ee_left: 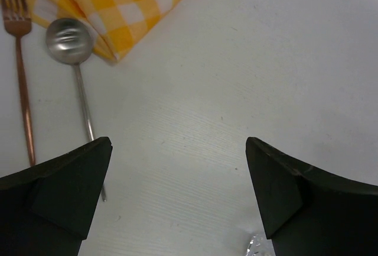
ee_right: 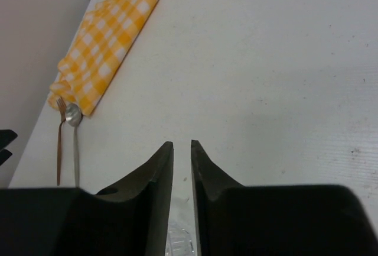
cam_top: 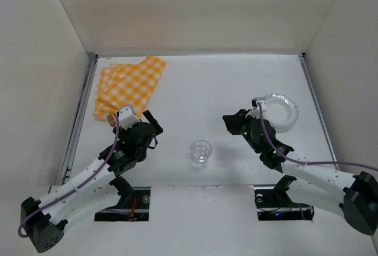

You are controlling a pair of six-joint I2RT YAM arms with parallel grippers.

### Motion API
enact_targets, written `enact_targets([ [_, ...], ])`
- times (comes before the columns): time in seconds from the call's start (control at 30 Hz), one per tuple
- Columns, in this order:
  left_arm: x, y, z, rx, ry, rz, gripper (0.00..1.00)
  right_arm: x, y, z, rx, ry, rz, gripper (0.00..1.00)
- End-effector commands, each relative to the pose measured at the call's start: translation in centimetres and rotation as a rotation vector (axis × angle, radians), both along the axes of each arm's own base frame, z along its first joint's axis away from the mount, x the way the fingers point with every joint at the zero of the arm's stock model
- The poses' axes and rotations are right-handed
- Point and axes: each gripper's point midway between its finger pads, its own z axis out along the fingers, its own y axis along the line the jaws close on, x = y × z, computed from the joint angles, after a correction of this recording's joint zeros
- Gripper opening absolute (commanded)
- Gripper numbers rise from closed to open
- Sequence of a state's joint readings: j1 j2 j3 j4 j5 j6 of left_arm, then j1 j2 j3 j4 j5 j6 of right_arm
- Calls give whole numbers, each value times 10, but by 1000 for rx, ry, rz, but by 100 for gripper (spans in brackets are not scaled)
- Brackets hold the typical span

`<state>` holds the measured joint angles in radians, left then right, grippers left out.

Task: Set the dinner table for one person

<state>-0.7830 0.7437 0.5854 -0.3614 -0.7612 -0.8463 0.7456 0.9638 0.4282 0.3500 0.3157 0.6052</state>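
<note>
Top view, counter [cam_top: 201, 84]: white, spans the frame under both arms.
Top view, foil plate [cam_top: 283, 109]: far right, its near-left edge hidden by the right arm.
Top view, clear cup [cam_top: 201, 152]: middle, between the arms.
Left wrist, left gripper [ee_left: 177, 143]: fingers wide apart, nothing between.
Left wrist, fork [ee_left: 20, 73] and spoon [ee_left: 74, 61]: beside the checked cloth [ee_left: 118, 2]; handles partly behind a finger.
Right wrist, right gripper [ee_right: 182, 145]: fingers almost together, nothing clamped.

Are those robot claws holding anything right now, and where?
Nothing. The left gripper is open above the table; the right gripper is nearly closed on nothing.
</note>
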Motion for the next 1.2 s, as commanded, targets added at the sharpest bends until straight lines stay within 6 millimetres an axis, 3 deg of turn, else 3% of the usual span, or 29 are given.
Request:
enact_targets([
  [0.0,-5,31,-4,64,-16,107,100,2,1,22,46,-54,-1,20],
  [0.17,15,45,5,27,-57,181,98,4,3,17,35,-35,3,20],
  [0.27,38,50,11,-4,-100,201,46,5,5,12,19,-21,8,25],
  [0.33,53,59,8,-40,-103,232,36,5,6,14,25,-28,7,35],
  [0.43,76,75,-1,-105,-80,281,36,3,7,14,27,-27,14,52],
  [0.53,100,106,-18,-148,-43,365,45,2,6,18,42,-39,15,60],
  [0.63,126,125,-32,-189,9,396,47,2,7,17,36,-35,22,61],
  [0.73,155,128,-35,-214,7,379,48,2,8,17,38,-39,23,61],
  [0.87,179,150,-45,-233,16,433,47,1,14,17,34,-33,48,61],
  [1.03,203,169,-57,-268,45,459,46,-2,17,17,35,-33,62,61],
  [1.17,208,188,-69,-274,73,500,45,-3,19,17,37,-33,68,61],
])
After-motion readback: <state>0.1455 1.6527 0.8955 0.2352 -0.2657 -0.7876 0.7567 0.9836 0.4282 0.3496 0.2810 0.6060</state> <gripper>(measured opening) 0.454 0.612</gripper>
